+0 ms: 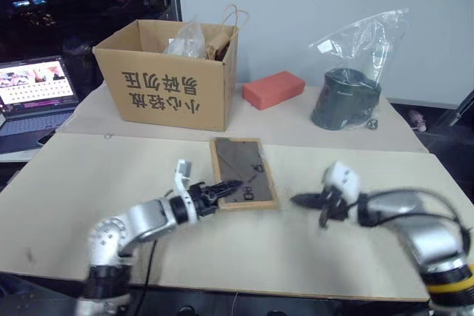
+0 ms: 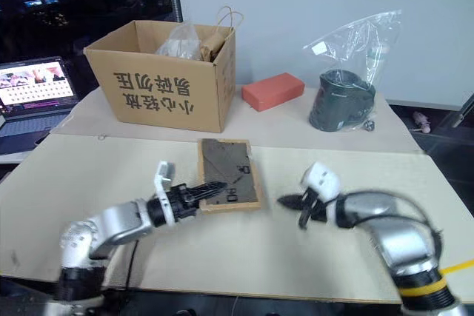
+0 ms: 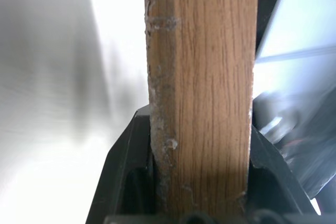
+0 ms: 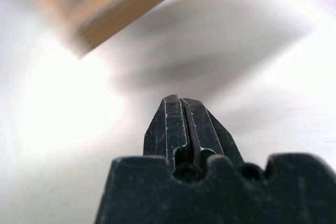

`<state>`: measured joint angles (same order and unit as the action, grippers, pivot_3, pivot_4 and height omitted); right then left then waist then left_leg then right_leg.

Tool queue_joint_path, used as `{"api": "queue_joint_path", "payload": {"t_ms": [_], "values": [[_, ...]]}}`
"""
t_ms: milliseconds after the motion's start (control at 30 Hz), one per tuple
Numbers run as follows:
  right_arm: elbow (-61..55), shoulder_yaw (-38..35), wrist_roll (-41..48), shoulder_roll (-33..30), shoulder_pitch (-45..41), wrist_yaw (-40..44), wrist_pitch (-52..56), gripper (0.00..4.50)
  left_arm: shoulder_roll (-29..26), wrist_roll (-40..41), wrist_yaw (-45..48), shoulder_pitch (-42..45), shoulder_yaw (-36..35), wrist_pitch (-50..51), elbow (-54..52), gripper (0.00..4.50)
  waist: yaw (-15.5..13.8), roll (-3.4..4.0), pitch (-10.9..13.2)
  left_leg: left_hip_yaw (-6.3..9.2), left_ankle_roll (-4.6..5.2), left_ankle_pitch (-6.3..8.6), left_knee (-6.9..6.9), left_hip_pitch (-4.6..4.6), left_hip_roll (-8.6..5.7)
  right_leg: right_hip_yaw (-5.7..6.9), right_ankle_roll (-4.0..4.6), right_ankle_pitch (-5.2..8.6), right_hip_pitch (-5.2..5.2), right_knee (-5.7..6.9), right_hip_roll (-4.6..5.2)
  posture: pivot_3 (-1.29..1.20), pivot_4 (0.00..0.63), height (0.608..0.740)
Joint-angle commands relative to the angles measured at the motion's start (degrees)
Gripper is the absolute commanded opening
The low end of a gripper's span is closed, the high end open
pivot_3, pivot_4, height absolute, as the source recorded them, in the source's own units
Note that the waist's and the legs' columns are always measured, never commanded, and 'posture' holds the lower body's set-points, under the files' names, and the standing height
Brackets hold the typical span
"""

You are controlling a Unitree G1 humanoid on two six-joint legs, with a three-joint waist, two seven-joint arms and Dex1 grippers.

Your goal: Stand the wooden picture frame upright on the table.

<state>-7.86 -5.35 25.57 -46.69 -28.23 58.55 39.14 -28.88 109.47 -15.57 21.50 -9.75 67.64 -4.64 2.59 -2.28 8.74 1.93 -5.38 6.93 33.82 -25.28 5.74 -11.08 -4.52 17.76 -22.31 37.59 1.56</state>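
The wooden picture frame [image 1: 241, 172] shows its dark back, near the middle of the table [image 1: 89, 183]. My left gripper [image 1: 226, 186] is shut on its near left edge. In the left wrist view the light-wood edge [image 3: 199, 77] sits between the two black fingers [image 3: 126, 150]. My right gripper [image 1: 296, 200] hangs just right of the frame, shut and holding nothing. The right wrist view shows its closed tips [image 4: 181, 103] and a corner of the frame [image 4: 121, 3] with a shadow on the table beneath it, so that corner looks raised.
A cardboard box [image 1: 167, 79] with bags inside stands at the back left. A red rectangular box [image 1: 274, 89] and a dark object in a clear plastic bag [image 1: 348, 94] sit at the back right. An open laptop [image 1: 33, 98] is off the table's left side.
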Motion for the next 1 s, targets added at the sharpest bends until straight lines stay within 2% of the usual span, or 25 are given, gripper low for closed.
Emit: {"api": "queue_joint_path", "payload": {"t_ms": [33,233,367,567,700,1000], "values": [[5.37,-1.69,5.81,-1.17,-10.55,4.98,4.33,1.09,-2.65,-6.79,9.41,1.65,1.87,1.76,1.87,1.15,-0.07,0.01,0.02,0.00,0.00,0.00,-0.02,0.00,0.00,0.00,-0.01,0.01,-0.01,-0.04,0.00,0.00,0.150,0.730],[4.08,7.44,8.87,4.23,-17.95,8.16,11.27,3.20,-4.33,-18.01,18.52,5.86,3.88,1.21,2.87,1.15,-0.10,-0.07,0.07,0.02,-0.08,0.05,-0.25,-0.26,0.01,0.08,0.16,0.09,-0.30,-0.03,-0.01,0.00,0.150,0.730],[7.23,11.98,5.64,9.93,-19.34,5.93,9.11,4.49,-4.11,-18.56,19.78,6.02,4.31,3.29,3.03,1.15,-0.20,-0.05,0.07,0.04,-0.09,0.04,-0.17,-0.84,0.01,0.10,0.15,0.07,-0.86,0.21,-0.01,0.00,0.150,0.730],[17.15,15.52,-0.07,15.91,-21.56,3.87,3.14,4.49,-3.26,-17.45,19.25,3.16,3.84,4.35,1.36,1.15,-0.22,-0.02,0.09,0.12,-0.12,0.02,-0.08,-0.91,0.01,0.20,0.17,0.06,-0.97,0.44,-0.02,0.00,0.150,0.730],[16.83,16.69,0.54,16.97,-20.09,7.26,3.26,4.49,-2.73,-16.42,19.11,2.34,3.86,4.91,1.77,1.15,-0.46,0.00,0.11,0.21,-0.15,-0.01,-0.04,-0.94,0.01,0.33,0.17,0.06,-0.93,0.45,-0.01,0.00,0.150,0.730],[14.57,19.16,0.08,21.42,-17.21,6.72,4.31,4.49,-2.34,-15.41,19.51,3.06,4.09,6.80,3.66,1.15,-0.12,0.03,0.12,0.49,-0.20,-0.04,-0.04,-0.94,0.01,0.59,0.21,0.05,-0.85,0.49,-0.03,0.00,0.150,0.730]]}}
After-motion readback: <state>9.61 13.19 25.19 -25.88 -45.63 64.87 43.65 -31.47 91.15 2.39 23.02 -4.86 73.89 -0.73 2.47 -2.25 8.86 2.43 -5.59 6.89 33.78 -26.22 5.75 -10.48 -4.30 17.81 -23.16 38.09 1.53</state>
